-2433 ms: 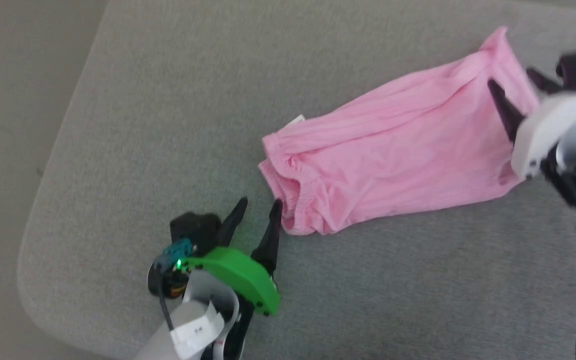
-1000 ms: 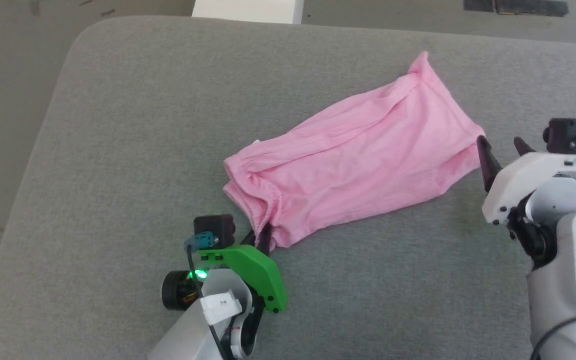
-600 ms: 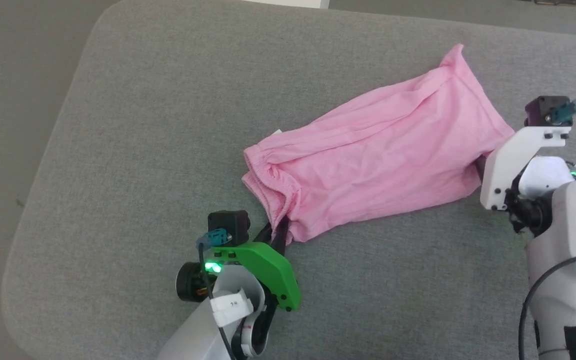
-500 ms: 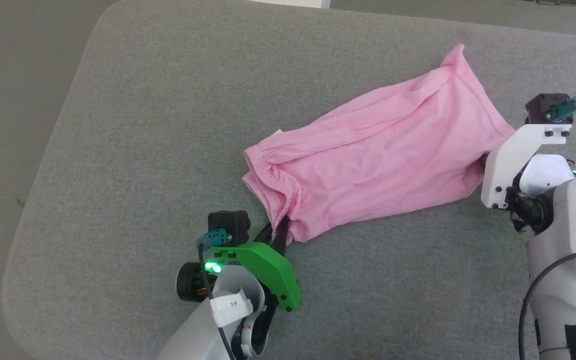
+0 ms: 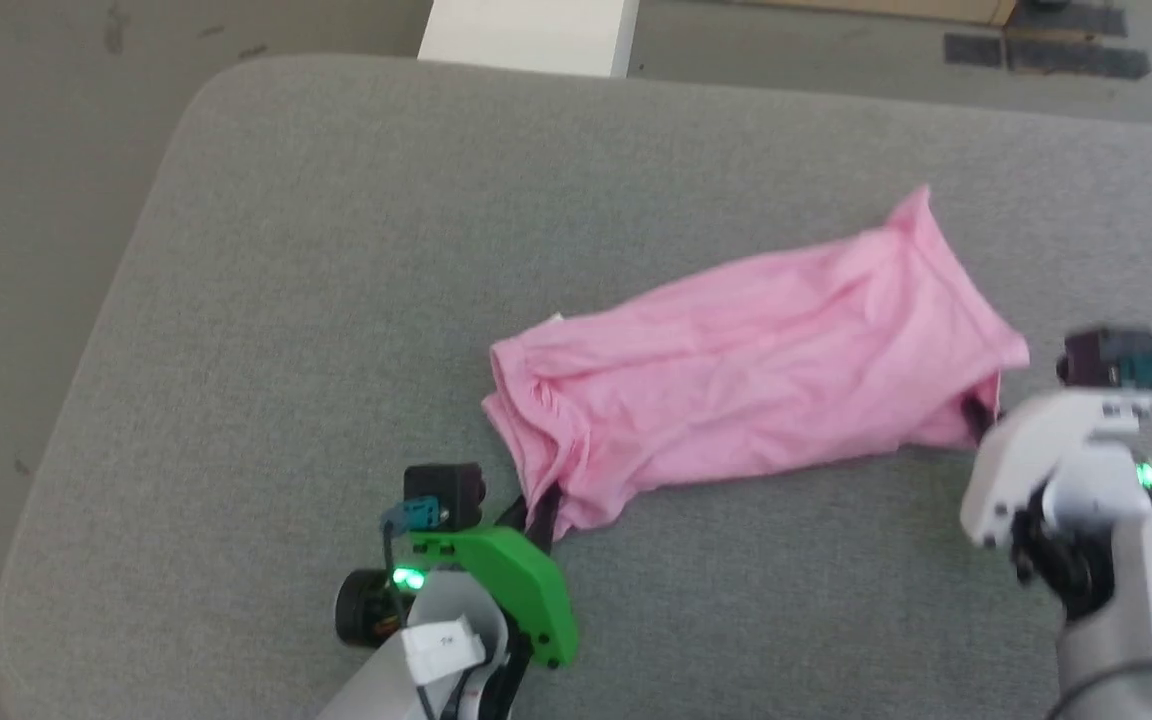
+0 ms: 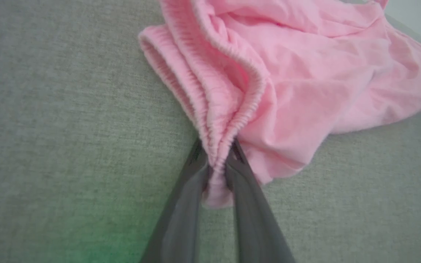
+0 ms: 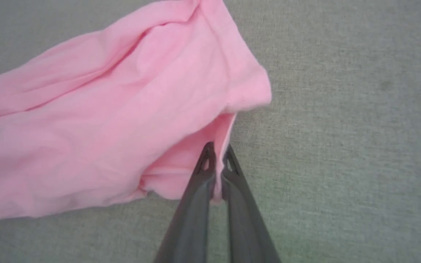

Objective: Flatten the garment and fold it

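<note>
Both jaws pinched cloth: left gripper (image 6: 216,157) at the waistband (image 6: 228,91) of the garment (image 5: 736,380), right gripper (image 7: 217,151) at a leg hem (image 7: 228,128). Flattening was in hand. The next move likely called for letting go of the cloth.

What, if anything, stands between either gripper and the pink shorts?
Nothing visible does. The left gripper is shut on the gathered waistband of the garment, and the right gripper is shut on the fabric edge at its opposite end.
</note>
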### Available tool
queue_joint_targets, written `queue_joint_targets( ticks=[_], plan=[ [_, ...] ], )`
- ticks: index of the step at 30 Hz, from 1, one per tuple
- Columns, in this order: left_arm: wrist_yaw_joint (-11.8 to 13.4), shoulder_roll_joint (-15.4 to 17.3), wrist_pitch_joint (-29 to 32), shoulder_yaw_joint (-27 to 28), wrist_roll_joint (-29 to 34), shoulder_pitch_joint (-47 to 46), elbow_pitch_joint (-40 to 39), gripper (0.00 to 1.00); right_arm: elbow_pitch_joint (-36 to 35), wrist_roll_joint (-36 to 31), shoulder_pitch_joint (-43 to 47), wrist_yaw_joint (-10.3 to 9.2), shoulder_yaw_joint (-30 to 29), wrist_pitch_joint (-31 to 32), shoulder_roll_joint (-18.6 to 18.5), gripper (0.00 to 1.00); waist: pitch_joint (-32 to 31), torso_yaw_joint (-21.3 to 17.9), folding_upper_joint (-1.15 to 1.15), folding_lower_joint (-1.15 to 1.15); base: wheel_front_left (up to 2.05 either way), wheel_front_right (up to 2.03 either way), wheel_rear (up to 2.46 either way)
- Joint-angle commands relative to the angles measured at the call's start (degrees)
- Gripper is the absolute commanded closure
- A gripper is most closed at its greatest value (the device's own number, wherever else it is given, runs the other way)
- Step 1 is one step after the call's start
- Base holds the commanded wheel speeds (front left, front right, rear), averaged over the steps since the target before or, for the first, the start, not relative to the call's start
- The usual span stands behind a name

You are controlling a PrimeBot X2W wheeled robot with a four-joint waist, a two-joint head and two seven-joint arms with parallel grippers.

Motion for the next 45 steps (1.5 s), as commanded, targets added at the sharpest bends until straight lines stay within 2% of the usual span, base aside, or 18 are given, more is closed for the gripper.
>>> queue_joint_targets(
  ticks=[1,5,10,14,19,20,21,22,25,29,34,35,38,42,45],
  plan=[
    [0.0,1.3,0.0,0.1,-0.1,1.7,-0.4,1.00,-2.7,1.5,3.3,-0.09,0.2,-0.6,0.1,1.00,-2.6,-1.9,0.00,0.00,0.00,0.00,0.00],
    [1.1,4.1,0.9,1.0,-0.5,4.1,-3.9,1.00,-11.7,4.6,11.8,-0.09,0.7,0.2,0.3,1.00,-4.2,-3.6,0.00,0.00,0.00,0.00,0.00],
    [1.1,7.9,4.5,1.2,-2.0,7.5,-10.1,1.00,-20.4,9.4,21.1,-0.09,-0.7,1.3,0.4,1.00,-5.2,-5.3,0.00,0.00,0.00,0.00,0.00],
    [1.5,10.3,7.8,0.9,-3.2,10.0,-14.0,1.00,-22.7,12.5,26.4,-0.09,-0.4,2.4,0.4,1.00,-5.5,-6.7,0.00,0.00,0.00,0.00,0.00],
    [1.8,11.7,10.2,0.1,-3.9,12.2,-16.7,1.00,-20.1,13.2,28.8,-0.09,0.9,1.3,0.4,1.00,-5.3,-7.6,0.00,0.00,0.00,0.00,0.00],
    [1.8,11.8,10.0,0.1,-3.9,12.4,-17.0,0.69,-19.1,13.1,28.8,-0.09,1.2,0.7,0.4,0.80,-5.3,-7.7,0.00,0.00,0.00,0.00,0.00],
    [1.9,11.8,9.6,0.2,-3.8,12.5,-17.1,0.51,-18.2,13.3,28.8,-0.09,1.3,0.2,0.4,0.62,-5.4,-7.7,0.00,0.00,0.00,0.00,0.00],
    [1.9,11.7,9.2,0.2,-3.7,12.7,-17.0,0.00,-17.3,13.0,28.9,-0.09,1.5,-0.5,0.4,0.00,-5.7,-7.6,0.00,0.00,0.00,0.00,0.00],
    [1.8,11.6,7.9,0.2,-3.7,13.7,-16.5,0.00,-16.1,13.2,29.2,-0.09,1.3,-1.9,0.4,0.00,-7.0,-7.4,0.00,0.00,0.00,0.00,0.00],
    [2.2,11.9,5.6,0.3,-2.8,14.9,-16.2,0.00,-18.1,11.8,29.9,-0.09,0.0,-3.1,0.4,0.00,-8.2,-6.9,0.00,0.00,0.00,0.00,0.00],
    [2.6,12.0,-1.0,2.1,-0.7,14.8,-17.1,0.00,-21.5,11.7,28.8,-0.09,-3.5,-7.8,0.4,0.00,-9.0,-6.5,0.00,0.00,0.00,0.00,0.00],
    [2.2,12.0,-6.9,3.4,1.1,13.8,-16.9,0.00,-21.6,10.7,27.8,-0.09,-3.9,-11.4,0.4,0.00,-9.4,-6.1,0.00,0.00,0.00,0.00,0.00],
    [1.8,12.0,-12.4,5.1,3.5,12.4,-15.2,0.00,-20.4,10.7,26.7,-0.09,-3.7,-14.2,0.4,0.00,-9.8,-5.9,0.00,0.00,0.00,0.00,0.00],
    [1.4,11.0,-14.3,7.9,7.7,10.5,-13.6,0.00,-17.7,9.8,24.5,-0.09,-2.7,-16.8,0.4,0.00,-10.2,-5.9,0.00,0.00,0.00,0.00,0.00],
    [0.3,9.2,-14.4,11.7,13.0,9.5,-15.9,0.00,-14.7,10.7,21.8,-0.09,-2.5,-18.0,0.4,0.00,-10.2,-6.1,0.00,0.00,0.00,0.00,0.00]
  ],
)
